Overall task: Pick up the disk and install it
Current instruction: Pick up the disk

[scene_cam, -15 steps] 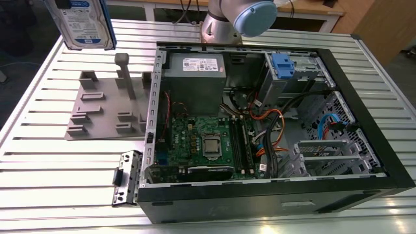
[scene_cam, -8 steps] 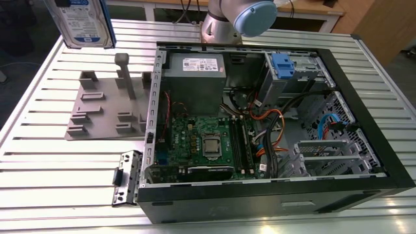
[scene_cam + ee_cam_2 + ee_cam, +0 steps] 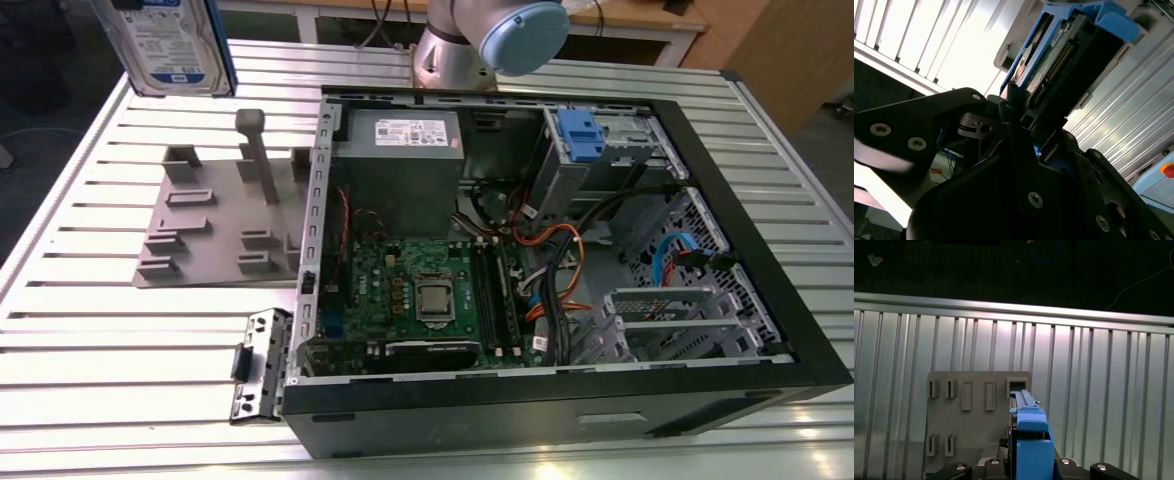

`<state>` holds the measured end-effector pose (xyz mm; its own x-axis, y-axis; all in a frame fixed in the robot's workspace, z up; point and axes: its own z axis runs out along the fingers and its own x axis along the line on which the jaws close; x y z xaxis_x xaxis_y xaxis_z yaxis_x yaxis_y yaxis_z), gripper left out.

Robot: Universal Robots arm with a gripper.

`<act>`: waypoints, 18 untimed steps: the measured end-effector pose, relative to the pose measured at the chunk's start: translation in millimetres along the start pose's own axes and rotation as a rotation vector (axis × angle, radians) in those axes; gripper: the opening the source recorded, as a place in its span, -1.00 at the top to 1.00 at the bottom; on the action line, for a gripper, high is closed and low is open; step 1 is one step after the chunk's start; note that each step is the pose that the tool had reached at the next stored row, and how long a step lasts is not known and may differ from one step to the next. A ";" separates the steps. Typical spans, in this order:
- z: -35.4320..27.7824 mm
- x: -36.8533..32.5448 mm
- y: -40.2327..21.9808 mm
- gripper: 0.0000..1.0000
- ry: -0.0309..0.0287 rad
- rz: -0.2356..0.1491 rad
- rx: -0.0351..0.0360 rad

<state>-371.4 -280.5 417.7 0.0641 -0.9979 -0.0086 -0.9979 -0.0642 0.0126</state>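
- Clamped on the disk (image 3: 1064, 55) with the gripper (image 3: 1026, 125): black fingers (image 3: 1004, 112) pressed against opposite faces at one end, with no gap to be seen.
- Held in the tool, raised clear of the table (image 3: 120, 400), with the blue carrier (image 3: 1030, 440) edge-on straight ahead of the gripper.
- In line with the tool, beyond the held disk: a grey slotted fixture (image 3: 974, 440), apart from the disk.
- Pick-up judged complete: lifted off and fully supported by the gripper.
- Installation judged not yet done: well apart from the tool, the open computer case (image 3: 747, 250) with its silver cage (image 3: 594, 150) and blue latch, no disk seated there as far as can be seen.
- Facing outward on the disk: a white-and-blue label (image 3: 167, 40), print too small to make out.
- On the grey metal box (image 3: 400, 170) inside the case: a white sticker (image 3: 416, 130), text likewise not legible.
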 end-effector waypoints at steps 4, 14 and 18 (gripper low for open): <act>-2.3 0.0 0.0 0.27 0.0001 0.000 -0.0001; -8.1 -0.1 0.1 0.27 0.0000 0.000 0.0000; -10.3 -0.1 0.1 0.27 0.0000 0.000 -0.0001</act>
<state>-371.4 -280.5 428.0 0.0641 -0.9979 -0.0086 -0.9979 -0.0642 0.0127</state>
